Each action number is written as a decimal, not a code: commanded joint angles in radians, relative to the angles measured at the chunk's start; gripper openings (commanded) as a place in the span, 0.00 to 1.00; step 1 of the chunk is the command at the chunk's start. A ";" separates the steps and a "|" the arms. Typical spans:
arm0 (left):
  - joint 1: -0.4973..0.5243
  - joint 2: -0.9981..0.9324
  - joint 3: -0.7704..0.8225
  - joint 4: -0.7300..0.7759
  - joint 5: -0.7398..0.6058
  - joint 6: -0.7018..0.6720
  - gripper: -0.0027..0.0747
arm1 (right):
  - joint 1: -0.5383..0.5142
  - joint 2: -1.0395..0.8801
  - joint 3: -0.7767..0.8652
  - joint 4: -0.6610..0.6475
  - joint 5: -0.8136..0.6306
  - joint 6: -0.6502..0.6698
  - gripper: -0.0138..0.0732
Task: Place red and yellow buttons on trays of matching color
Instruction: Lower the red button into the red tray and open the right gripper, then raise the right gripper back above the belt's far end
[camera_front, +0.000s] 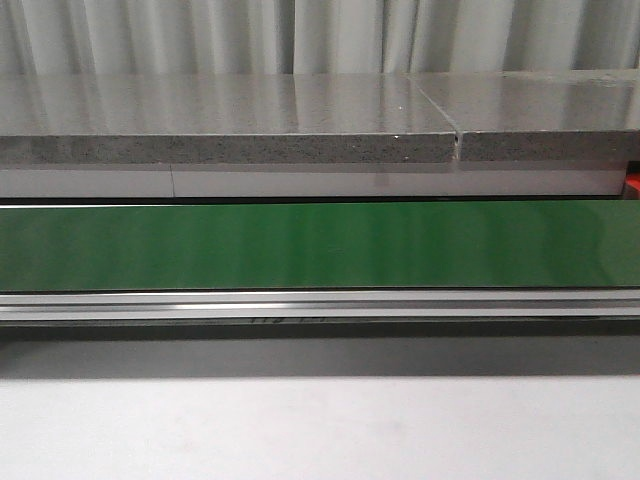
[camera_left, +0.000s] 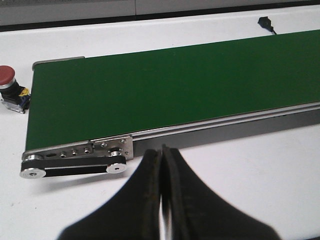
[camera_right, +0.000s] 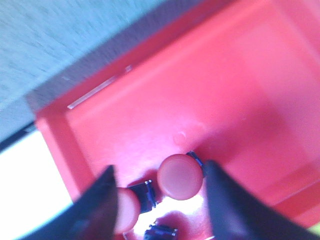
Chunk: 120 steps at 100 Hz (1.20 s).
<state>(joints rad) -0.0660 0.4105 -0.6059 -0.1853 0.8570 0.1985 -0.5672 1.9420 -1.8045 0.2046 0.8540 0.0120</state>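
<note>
In the right wrist view my right gripper (camera_right: 160, 169) hangs open over the red tray (camera_right: 210, 85). A round red button (camera_right: 181, 176) rests in the tray between the fingers, close to one finger and not gripped. A second red button (camera_right: 126, 210) lies on its side on a black base, partly behind the other finger. My left gripper (camera_left: 162, 151) is shut and empty above the white table, near the end of the green belt (camera_left: 175, 85). Another red button (camera_left: 6, 75) on a black and yellow base stands beside that belt end. No yellow button or yellow tray shows.
The green conveyor belt (camera_front: 320, 245) runs across the front view with a metal rail (camera_front: 320, 303) along its near side. Behind it lies a grey stone counter (camera_front: 230, 120). A sliver of red (camera_front: 633, 184) shows at the right edge. A black plug (camera_left: 265, 22) lies beyond the belt.
</note>
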 joint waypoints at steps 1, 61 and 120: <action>-0.007 0.004 -0.028 -0.022 -0.064 -0.002 0.01 | 0.016 -0.123 -0.011 0.001 -0.043 -0.012 0.33; -0.007 0.004 -0.028 -0.022 -0.064 -0.002 0.01 | 0.357 -0.453 0.200 -0.056 -0.061 -0.054 0.08; -0.007 0.004 -0.028 -0.022 -0.064 -0.002 0.01 | 0.552 -0.763 0.486 -0.069 -0.096 -0.054 0.08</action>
<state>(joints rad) -0.0660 0.4105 -0.6059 -0.1853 0.8570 0.1985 -0.0182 1.2585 -1.3409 0.1401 0.8352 -0.0344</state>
